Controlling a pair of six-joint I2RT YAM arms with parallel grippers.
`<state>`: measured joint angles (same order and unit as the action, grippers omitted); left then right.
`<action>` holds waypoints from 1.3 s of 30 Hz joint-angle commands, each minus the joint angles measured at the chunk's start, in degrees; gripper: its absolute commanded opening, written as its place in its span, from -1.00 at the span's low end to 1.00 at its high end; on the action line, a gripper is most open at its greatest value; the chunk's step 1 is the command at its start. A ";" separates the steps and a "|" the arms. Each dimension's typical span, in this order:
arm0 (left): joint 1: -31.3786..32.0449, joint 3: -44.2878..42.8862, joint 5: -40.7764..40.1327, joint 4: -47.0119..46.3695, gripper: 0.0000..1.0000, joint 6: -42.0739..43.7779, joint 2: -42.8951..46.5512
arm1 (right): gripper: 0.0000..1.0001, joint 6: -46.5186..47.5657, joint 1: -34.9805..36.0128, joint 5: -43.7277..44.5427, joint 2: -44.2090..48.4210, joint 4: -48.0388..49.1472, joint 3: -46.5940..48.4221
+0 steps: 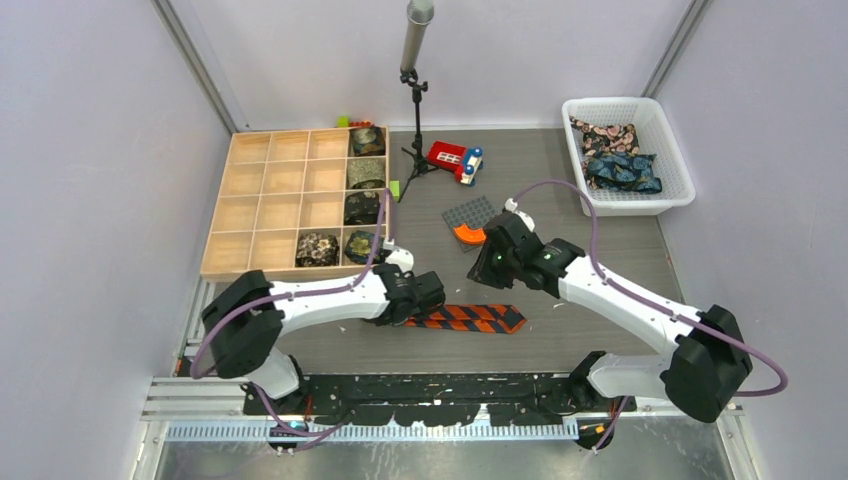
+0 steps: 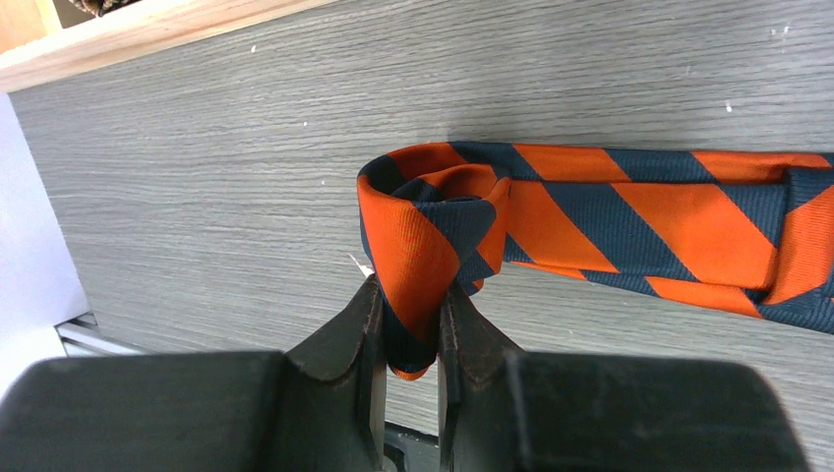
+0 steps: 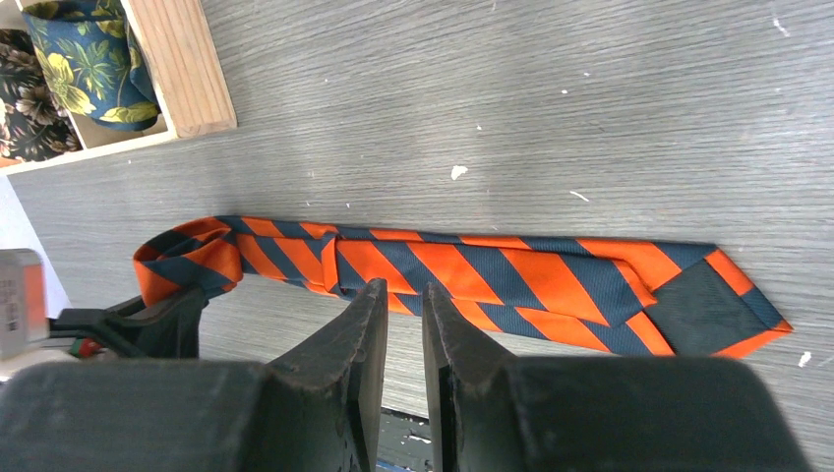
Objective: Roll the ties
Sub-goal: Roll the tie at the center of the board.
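Orange-and-navy striped tie (image 1: 478, 318) along the tabletop's (image 1: 420, 352) near edge, rolled end pinched between the left jaws, right jaws nearly closed, empty, beside its middle

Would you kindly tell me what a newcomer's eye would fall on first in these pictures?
The orange-and-navy striped fabric necktie lies on the grey table near the front edge, its left end curled into a roll pinched by the left gripper. The right gripper hovers near its middle. At far left, a wooden grid tray holds rolled patterned ties.
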<state>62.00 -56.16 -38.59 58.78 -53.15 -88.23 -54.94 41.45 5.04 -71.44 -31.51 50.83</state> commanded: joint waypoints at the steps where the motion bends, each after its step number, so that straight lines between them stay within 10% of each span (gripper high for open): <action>1: 2.22 -3.55 -4.20 3.91 -1.00 -3.45 -3.87 | -0.50 0.53 -1.04 2.37 3.55 -2.58 -0.30; 21: 6.99 -9.39 1.15 -1.73 -0.98 -0.91 -16.05 | -0.50 -0.51 -2.91 4.41 10.63 -6.71 0.15; 39: 6.98 -11.16 3.60 -2.98 -0.18 1.94 -15.84 | -0.50 -1.37 -2.90 2.51 7.97 -5.74 0.94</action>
<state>68.66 -65.60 -36.42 58.76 -51.27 -104.71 -55.55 38.76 7.75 -62.87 -38.81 50.68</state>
